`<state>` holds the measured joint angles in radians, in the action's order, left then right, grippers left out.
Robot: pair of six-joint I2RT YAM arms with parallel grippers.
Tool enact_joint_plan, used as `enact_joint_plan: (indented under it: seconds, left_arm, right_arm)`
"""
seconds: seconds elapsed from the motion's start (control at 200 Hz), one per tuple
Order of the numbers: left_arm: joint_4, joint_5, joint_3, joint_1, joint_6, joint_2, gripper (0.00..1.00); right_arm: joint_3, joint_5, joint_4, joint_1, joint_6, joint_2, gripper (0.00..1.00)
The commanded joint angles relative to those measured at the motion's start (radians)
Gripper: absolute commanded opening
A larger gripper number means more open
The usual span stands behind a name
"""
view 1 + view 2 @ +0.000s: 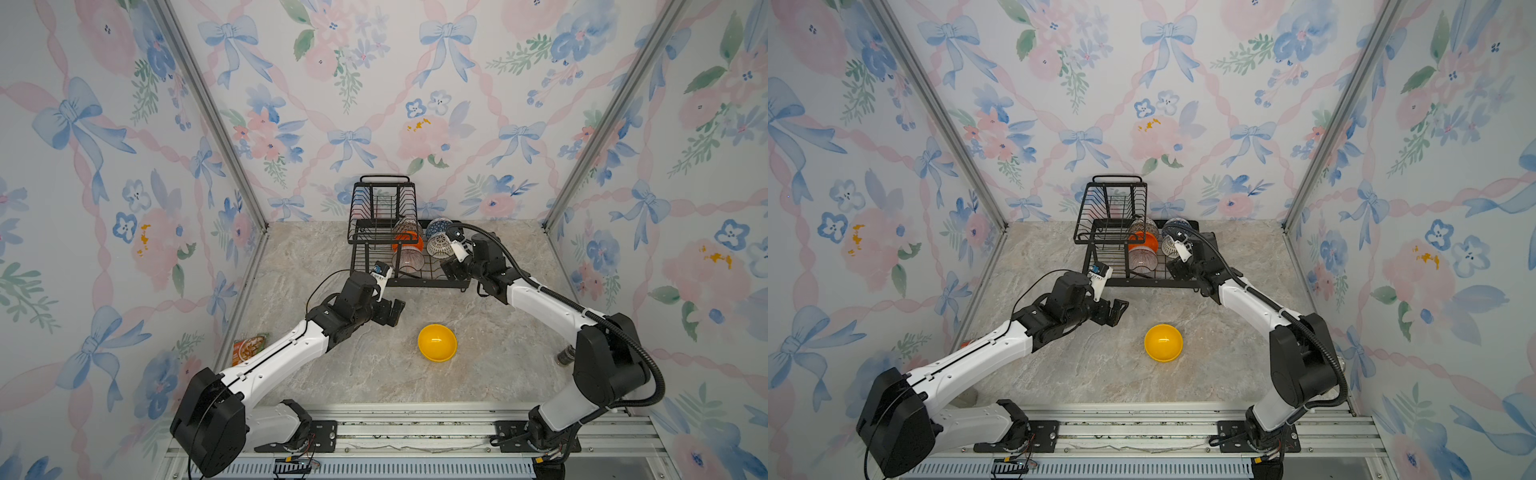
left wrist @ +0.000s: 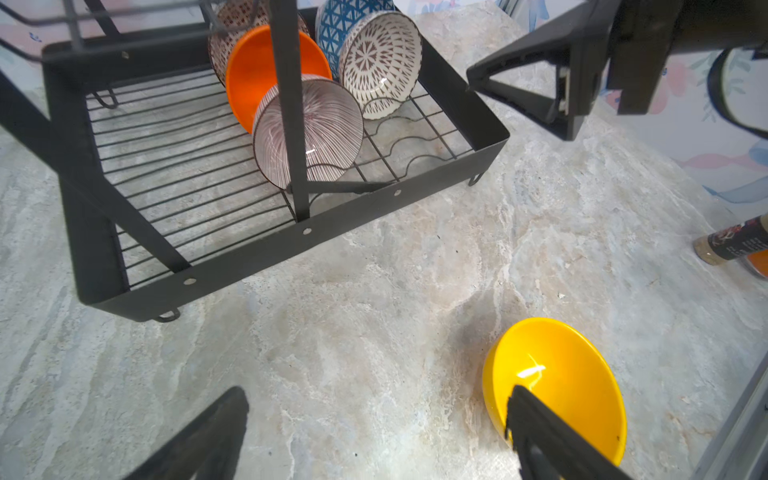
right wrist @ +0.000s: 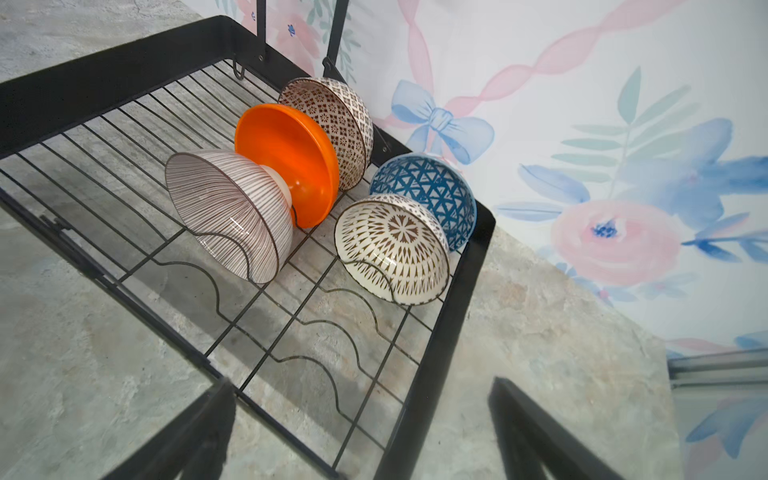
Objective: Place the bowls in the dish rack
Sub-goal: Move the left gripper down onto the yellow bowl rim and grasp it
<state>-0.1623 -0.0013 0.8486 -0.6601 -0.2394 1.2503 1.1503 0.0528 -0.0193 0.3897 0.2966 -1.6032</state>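
The dish rack (image 1: 428, 284) stands at the back of the tabletop (image 1: 332, 374) with five bowls (image 3: 286, 162) on edge in its lower tray; the yellow bowl (image 1: 437, 342) sits alone in front. The left pincer (image 1: 395, 311) hovers near the yellow bowl, to its left toward the rack, spread wide and empty. The right pincer (image 1: 452, 268) hangs at the rack's front right corner beside the latticed bowl (image 3: 392, 249), also wide apart, holding nothing.

In a top view the upper basket (image 1: 382, 208) of the dish rack (image 1: 428, 284) screens much of the mosaic bowl (image 1: 405, 226). Well apart from the rack, nearer the camera, a dark bottle (image 1: 566, 355) is half hidden behind the right arm (image 1: 540, 299), its label unreadable.
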Motion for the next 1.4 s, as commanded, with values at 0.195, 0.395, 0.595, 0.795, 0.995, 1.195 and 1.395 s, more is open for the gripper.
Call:
enact_joint_plan:
  seconds: [0.195, 0.395, 0.595, 0.795, 0.995, 1.195, 1.395]
  left_arm:
    - [-0.008, 0.037, -0.001, -0.069, -0.041, 0.082, 0.98]
    - [-0.009, 0.056, 0.022, -0.121, -0.063, 0.159, 0.98]
    - [-0.006, 0.072, 0.063, -0.164, -0.081, 0.246, 0.98]
    - [0.007, 0.098, 0.103, -0.197, -0.09, 0.319, 0.98]
    - [0.018, 0.109, 0.13, -0.212, -0.105, 0.378, 0.98]
    - [0.019, 0.118, 0.159, -0.221, -0.116, 0.424, 0.91]
    - [0.018, 0.123, 0.175, -0.225, -0.123, 0.465, 0.74]
  right_arm:
    - [0.057, -0.065, -0.128, -0.04, -0.121, 0.055, 0.97]
    - [0.065, -0.065, -0.144, -0.042, -0.126, 0.043, 0.97]
    - [0.073, -0.073, -0.154, -0.042, -0.127, 0.037, 0.97]
    - [0.073, -0.079, -0.157, -0.042, -0.127, 0.035, 0.97]
    - [0.071, -0.083, -0.158, -0.042, -0.126, 0.038, 0.97]
    - [0.065, -0.09, -0.154, -0.041, -0.128, 0.037, 0.97]
    - [0.065, -0.089, -0.157, -0.043, -0.124, 0.037, 0.97]
